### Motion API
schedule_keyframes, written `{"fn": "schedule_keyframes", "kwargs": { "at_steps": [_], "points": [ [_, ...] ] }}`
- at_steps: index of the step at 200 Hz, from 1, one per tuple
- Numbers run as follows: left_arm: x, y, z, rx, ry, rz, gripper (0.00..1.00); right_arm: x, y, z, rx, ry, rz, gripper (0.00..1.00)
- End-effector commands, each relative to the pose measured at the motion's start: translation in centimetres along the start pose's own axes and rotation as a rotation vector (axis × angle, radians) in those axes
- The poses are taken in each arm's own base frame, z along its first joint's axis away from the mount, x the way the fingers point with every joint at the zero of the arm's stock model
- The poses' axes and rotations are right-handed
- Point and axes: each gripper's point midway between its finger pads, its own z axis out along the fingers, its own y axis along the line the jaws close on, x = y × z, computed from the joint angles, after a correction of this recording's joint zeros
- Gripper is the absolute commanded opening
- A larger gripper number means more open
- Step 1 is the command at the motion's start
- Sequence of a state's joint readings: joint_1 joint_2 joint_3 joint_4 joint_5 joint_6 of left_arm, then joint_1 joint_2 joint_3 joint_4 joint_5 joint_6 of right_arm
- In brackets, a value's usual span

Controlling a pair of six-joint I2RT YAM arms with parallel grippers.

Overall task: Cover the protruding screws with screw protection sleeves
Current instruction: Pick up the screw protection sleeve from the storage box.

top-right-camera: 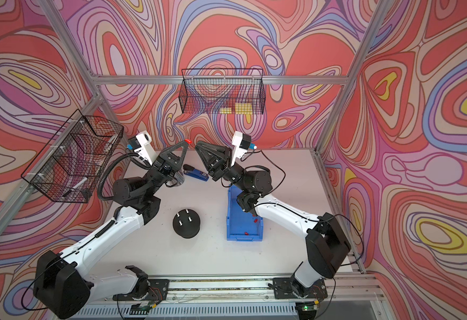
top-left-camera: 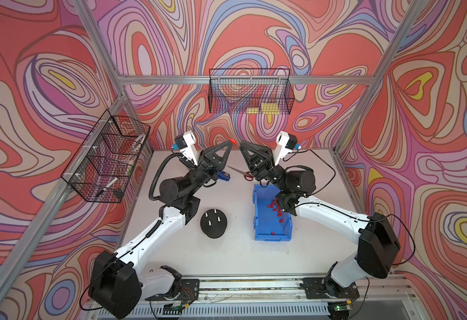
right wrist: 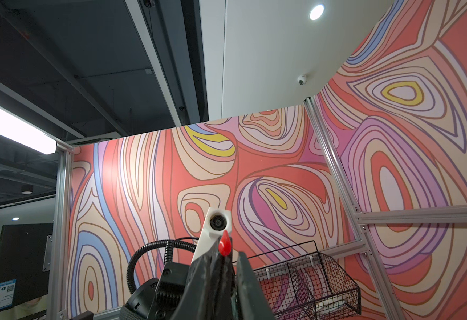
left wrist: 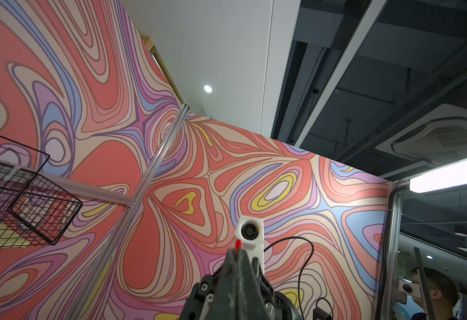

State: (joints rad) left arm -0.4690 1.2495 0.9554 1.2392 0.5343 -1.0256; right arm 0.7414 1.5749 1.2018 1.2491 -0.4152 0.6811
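Two arms are reaching up and inward, their grippers pointing at each other in the upper middle of both top views, high above the table (top-left-camera: 240, 257). The left gripper (top-left-camera: 229, 142) is pinching one red sleeve (top-left-camera: 232, 141) at its very tip. The sleeve is sticking out towards the right gripper (top-left-camera: 241, 143), which is hanging just beside it without touching. In the right wrist view the right gripper's fingers (right wrist: 244, 277) are standing narrowly apart and gripping nothing.

Both wrist views are looking up at walls and ceiling, so neither is showing the table. Each is catching the red sleeve (right wrist: 224, 246) end-on, in front of the opposite arm's white camera. In a top view the loose sleeves (top-left-camera: 275, 209) are lying scattered in the blue bin (top-left-camera: 260, 235); in another top view the right arm is hiding most of them.

Four silvery screws (top-left-camera: 215, 212) are standing upright and uncapped on the black round base (top-left-camera: 213, 231), at lower centre, left of the blue bin.
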Motion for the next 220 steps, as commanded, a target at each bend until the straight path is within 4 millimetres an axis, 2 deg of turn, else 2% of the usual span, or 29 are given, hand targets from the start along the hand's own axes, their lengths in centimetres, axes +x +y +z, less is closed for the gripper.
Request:
{"fn": "schedule_keyframes", "kwargs": {
  "at_steps": [1,111,220],
  "points": [
    [-1.03,-1.92,0.34,0.075,-0.038,0.014,0.0,-0.25,0.38,0.67,-0.018,-0.014,0.01,0.2],
    [-0.42,-2.2,0.86,0.096,-0.018,-0.011,0.0,0.28,-0.16,0.93,0.007,0.003,0.017,0.18],
    [-0.44,-2.38,0.62,0.095,-0.021,-0.008,0.0,-0.31,0.22,0.31,0.018,-0.013,-0.008,0.2]
  ]
}}
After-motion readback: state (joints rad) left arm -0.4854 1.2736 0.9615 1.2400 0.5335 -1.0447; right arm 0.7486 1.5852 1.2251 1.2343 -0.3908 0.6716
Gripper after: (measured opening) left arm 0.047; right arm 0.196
